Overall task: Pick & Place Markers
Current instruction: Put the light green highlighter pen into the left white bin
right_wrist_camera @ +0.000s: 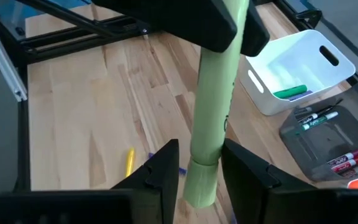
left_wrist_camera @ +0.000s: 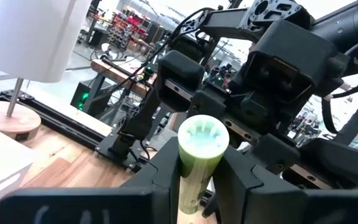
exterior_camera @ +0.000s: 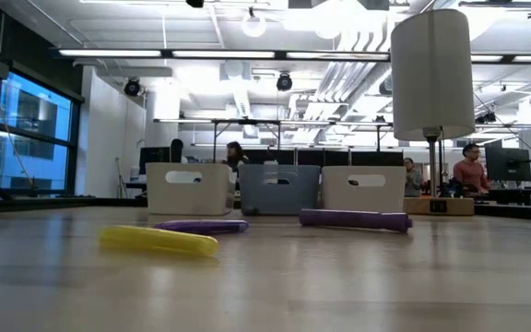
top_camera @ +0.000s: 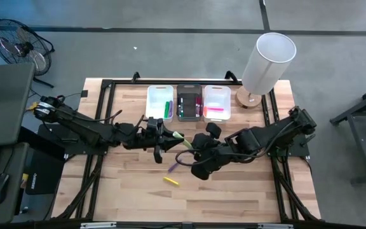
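A pale green marker point(top_camera: 178, 135) is in the air over the table's middle, held by my left gripper point(top_camera: 169, 136). In the left wrist view its round end point(left_wrist_camera: 202, 138) faces the camera between the fingers. My right gripper point(right_wrist_camera: 201, 169) is open. Its fingers stand on either side of the marker's lower, capped part point(right_wrist_camera: 201, 183), and a narrow gap shows on one side. A yellow marker point(top_camera: 171, 181) and a purple marker point(top_camera: 173, 168) lie flat on the wood nearer the near edge. The low view shows a second purple marker point(exterior_camera: 353, 219). My left gripper pinches the green marker's barrel point(left_wrist_camera: 192, 177) between its two fingers point(left_wrist_camera: 164, 171). In the right wrist view it grips the marker's upper part point(right_wrist_camera: 224, 37). The marker is lifted clear of the table, and its free end reaches between my right gripper's fingers.
Three bins stand in a row at the far edge: a white one point(top_camera: 159, 102) with green and purple markers, a dark one point(top_camera: 189, 102) with several markers, and a white one point(top_camera: 216, 103) with pink ones. A white lamp point(top_camera: 267, 60) stands at the far right corner. Bare wood lies toward the near edge.
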`<action>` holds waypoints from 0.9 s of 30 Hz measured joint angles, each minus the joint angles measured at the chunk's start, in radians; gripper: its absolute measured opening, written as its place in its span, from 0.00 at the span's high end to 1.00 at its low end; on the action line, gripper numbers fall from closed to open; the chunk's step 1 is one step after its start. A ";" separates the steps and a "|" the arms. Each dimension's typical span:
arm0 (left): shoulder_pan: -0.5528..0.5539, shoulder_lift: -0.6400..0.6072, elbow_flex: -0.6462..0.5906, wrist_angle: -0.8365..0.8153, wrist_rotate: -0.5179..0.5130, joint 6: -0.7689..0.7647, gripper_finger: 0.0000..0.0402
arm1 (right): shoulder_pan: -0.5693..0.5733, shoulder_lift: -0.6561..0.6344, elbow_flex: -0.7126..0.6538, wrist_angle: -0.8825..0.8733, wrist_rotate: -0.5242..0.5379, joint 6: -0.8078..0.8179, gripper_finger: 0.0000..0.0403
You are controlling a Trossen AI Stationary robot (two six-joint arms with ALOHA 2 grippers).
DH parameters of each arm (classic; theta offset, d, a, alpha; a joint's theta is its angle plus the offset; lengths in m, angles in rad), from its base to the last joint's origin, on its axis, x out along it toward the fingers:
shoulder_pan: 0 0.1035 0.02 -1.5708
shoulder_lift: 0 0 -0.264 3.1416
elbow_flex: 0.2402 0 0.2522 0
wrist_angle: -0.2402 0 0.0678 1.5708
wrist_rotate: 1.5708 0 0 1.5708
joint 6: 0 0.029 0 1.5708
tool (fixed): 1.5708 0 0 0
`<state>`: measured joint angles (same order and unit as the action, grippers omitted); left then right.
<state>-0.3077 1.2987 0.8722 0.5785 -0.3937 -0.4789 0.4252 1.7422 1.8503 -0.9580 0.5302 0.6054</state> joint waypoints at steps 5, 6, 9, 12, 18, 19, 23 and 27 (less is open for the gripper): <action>0.000 0.000 0.000 -0.008 -0.010 0.001 0.84 | 0.002 -0.036 0.000 -0.013 -0.028 -0.004 0.71; 0.001 0.000 0.000 -0.009 -0.012 0.001 0.84 | 0.002 -0.048 0.000 -0.017 -0.028 -0.004 0.71; 0.001 0.000 0.000 -0.007 -0.018 0.001 0.84 | 0.002 -0.089 0.000 -0.039 -0.018 -0.004 0.71; 0.001 0.000 0.000 -0.008 -0.022 0.000 0.84 | 0.002 -0.139 0.000 -0.094 0.000 0.018 0.71; 0.001 0.000 0.000 -0.041 -0.161 -0.007 0.84 | 0.010 -0.210 0.002 -0.312 0.072 0.144 0.71; 0.002 0.000 0.000 -0.051 -0.193 -0.018 0.84 | 0.013 -0.214 0.002 -0.359 0.093 0.167 0.71; 0.051 0.000 0.000 -0.140 -0.250 -0.101 0.84 | 0.024 -0.209 0.001 -0.523 0.151 0.255 0.71; 0.144 0.000 0.000 -0.263 -0.217 -0.234 0.84 | 0.025 -0.185 0.001 -0.578 0.152 0.295 0.71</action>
<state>-0.1632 1.2991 0.8722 0.3150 -0.6104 -0.7128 0.4503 1.5567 1.8511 -1.5364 0.6823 0.9005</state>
